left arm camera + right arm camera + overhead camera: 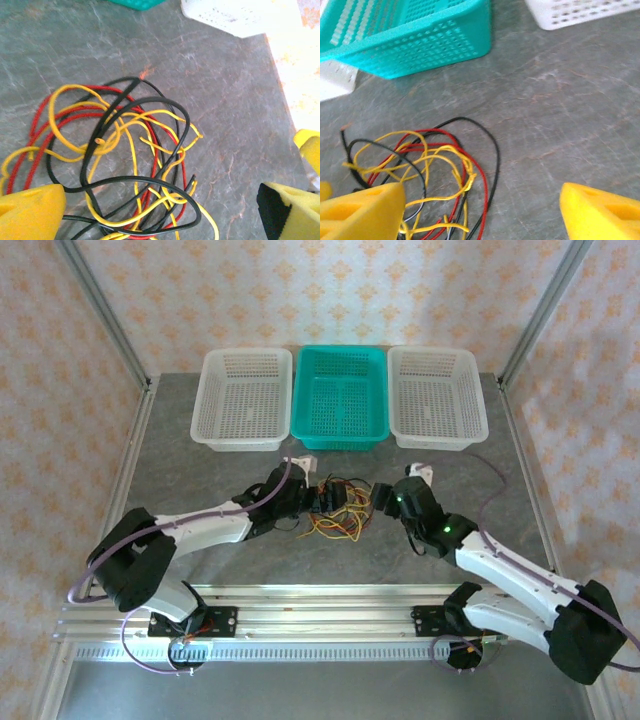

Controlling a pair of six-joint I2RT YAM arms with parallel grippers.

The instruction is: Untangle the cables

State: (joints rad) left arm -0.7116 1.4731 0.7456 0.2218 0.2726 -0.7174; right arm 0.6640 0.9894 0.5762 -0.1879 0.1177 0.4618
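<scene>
The cables [338, 510] lie in one loose tangle of red, yellow and black loops on the grey table, between my two grippers. My left gripper [322, 498] reaches in from the left and is open. In the left wrist view its yellow fingers [30, 210] stand wide apart, the left gripper [160, 215] straddling the near part of the cables [125, 150] without pinching any. My right gripper [380, 498] comes in from the right, also open. In the right wrist view the cables [427, 165] lie by its left finger [360, 210], with bare table toward the other.
Three baskets stand in a row at the back: a white basket [240, 398], a teal basket [340, 395] and another white basket [437, 395]. The teal basket [410, 35] is just beyond the tangle. The grey table [200, 480] spreads to both sides.
</scene>
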